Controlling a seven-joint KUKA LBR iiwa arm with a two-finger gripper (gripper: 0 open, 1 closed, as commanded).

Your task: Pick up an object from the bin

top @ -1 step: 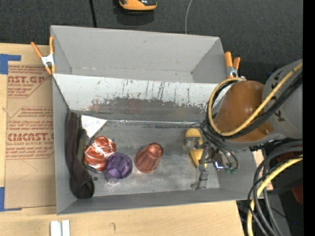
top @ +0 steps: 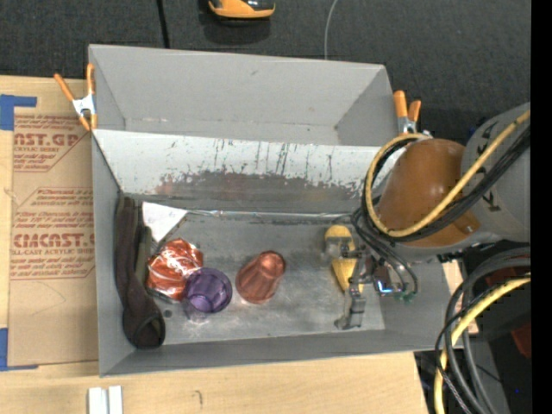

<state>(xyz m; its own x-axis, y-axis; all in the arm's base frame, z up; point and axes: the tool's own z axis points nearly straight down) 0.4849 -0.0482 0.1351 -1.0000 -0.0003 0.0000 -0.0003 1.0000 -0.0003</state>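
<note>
My gripper (top: 354,307) is low at the right end of the bin floor, under the orange wrist cover. A small yellow thing (top: 341,269) lies right beside it on its left, touching or partly hidden by the gripper body. Whether the gripper holds it I cannot tell. A copper-red plastic cup (top: 260,276) lies on its side in the middle of the floor, a hand's width left of the gripper.
Further left lie a purple cup (top: 207,290), a crumpled orange-and-white thing (top: 173,266) and a white scrap (top: 161,218). A long dark brown sock (top: 136,283) runs along the left wall. The sloped back wall rises behind them.
</note>
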